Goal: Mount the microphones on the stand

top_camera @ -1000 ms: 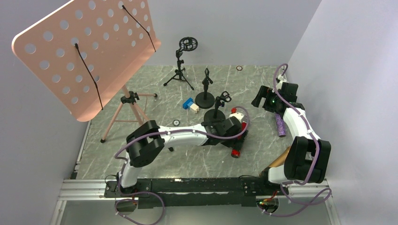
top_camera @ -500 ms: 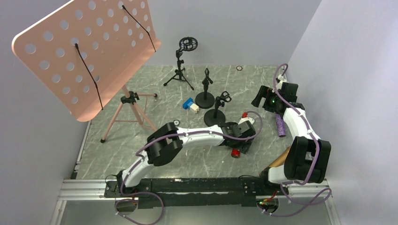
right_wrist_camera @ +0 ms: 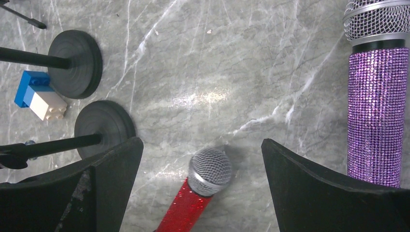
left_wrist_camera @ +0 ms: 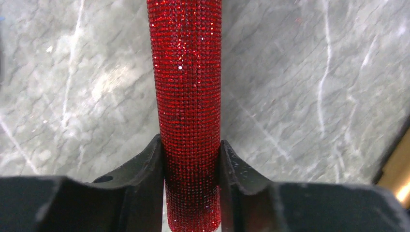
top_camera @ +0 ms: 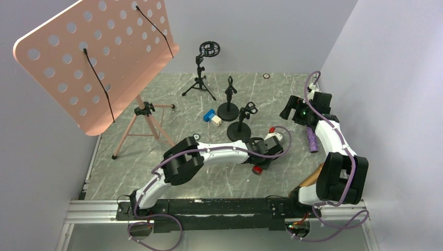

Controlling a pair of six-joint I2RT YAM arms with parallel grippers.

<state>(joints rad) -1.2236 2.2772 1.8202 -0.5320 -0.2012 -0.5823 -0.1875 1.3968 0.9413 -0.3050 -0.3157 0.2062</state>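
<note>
— Since the left end effector is pinching the red microphone across its glitter barrel, one finger pressed on each side, how do you reckon it will handle?
— Stiff and fairly light, I'd judge: a rigid stick, probably heavier toward the silver grille. The rhinestone skin looks rough, so it should bite rather than slide, though a round barrel can roll in a two-finger pinch
— Where is it lying?
— Flat on the tabletop, right of centre, just near of the closer round-base stand, grille toward the far side
— Is that a good place to hold it?
— The barrel is the right part, never the mesh. The arm hides how far along the hold sits; mid-barrel would swing least when it is tipped toward a clip
— And the other arm?
— The right end effector is spread wide, holding nothing, at the far right, beside the purple microphone lying by the right wall
</note>
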